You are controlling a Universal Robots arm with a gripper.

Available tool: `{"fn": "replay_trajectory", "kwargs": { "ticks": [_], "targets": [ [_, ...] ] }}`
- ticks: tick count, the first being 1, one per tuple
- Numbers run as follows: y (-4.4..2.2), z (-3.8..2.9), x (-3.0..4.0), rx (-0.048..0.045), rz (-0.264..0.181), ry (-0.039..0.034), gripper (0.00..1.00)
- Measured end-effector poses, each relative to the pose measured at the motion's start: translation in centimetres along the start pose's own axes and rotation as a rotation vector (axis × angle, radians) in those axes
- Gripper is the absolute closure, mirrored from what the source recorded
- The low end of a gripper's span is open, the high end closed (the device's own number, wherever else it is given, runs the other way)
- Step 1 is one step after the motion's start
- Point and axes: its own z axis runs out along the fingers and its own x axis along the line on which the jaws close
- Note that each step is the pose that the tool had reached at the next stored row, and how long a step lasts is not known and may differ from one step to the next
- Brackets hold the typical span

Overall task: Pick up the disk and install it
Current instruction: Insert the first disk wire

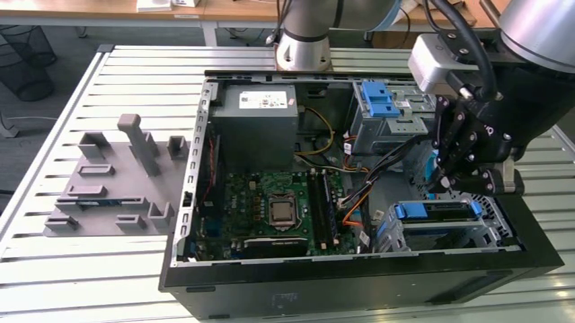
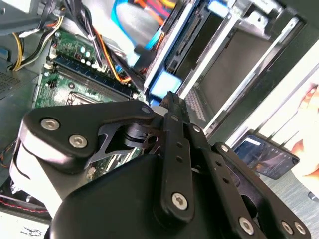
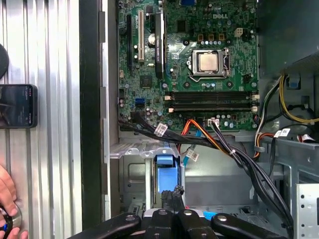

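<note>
The gripper [image 1: 467, 178] hung over the drive cage [image 1: 446, 232], jaws closed, nothing visibly between them. The disk [image 1: 437, 212] sat in that cage by its blue bracket. Risk: loose cables [image 3: 224, 149] nearby could snag, and the disk may be incompletely seated.

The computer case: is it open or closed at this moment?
Open. The computer case has no side panel on; the motherboard, cables and power supply lie exposed in the exterior view.

green motherboard [image 1: 269, 205], black gripper [image 1: 467, 180], blue-bracketed disk [image 1: 437, 211]
</note>
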Motion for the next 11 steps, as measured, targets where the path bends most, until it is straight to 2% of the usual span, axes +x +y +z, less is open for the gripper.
{"fn": "replay_trajectory", "kwargs": {
  "ticks": [4,11],
  "targets": [
    [-1.09,0.03,-0.06,0.0000,0.000,-0.0001,0.89],
    [-1.16,0.05,-0.06,0.0001,0.000,0.0000,0.89]
  ]
}}
